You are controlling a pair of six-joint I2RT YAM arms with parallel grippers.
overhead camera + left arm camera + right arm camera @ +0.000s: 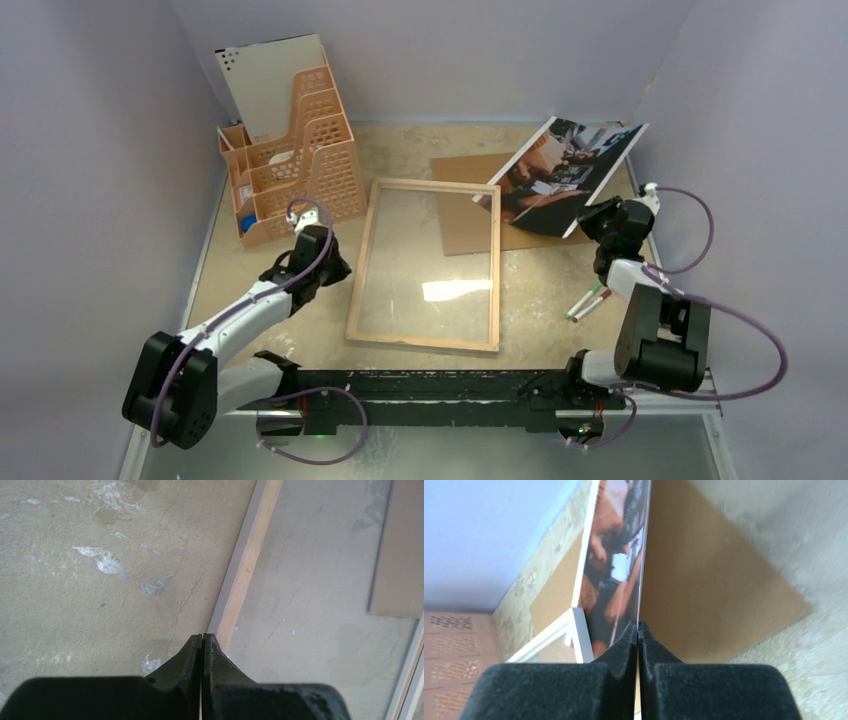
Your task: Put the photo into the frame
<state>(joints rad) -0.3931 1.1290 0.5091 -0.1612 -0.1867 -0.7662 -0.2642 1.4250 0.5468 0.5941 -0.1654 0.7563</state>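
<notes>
From above: the frame (pixel 362 262) lies flat and holds nothing yet. The photo (pixel 565 175) hangs slanted to the right of the frame, held by the right gripper (pixel 600 215).

Left wrist: the left gripper (pixel 202 640) is closed and empty, just beside the frame's left rim.

Right wrist: the jaws pinch the photo's edge, above a brown board (pixel 704 595). I judge that laying the photo in the frame is still to do.

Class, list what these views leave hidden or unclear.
Brown hardboard backing sheet: top view, glossy photo print covers its right part.
Peach plastic desk organiser: top view, its walls hide the contents.
That print's scene: right wrist view, nearly edge-on, black right gripper blocks its near end.
</notes>
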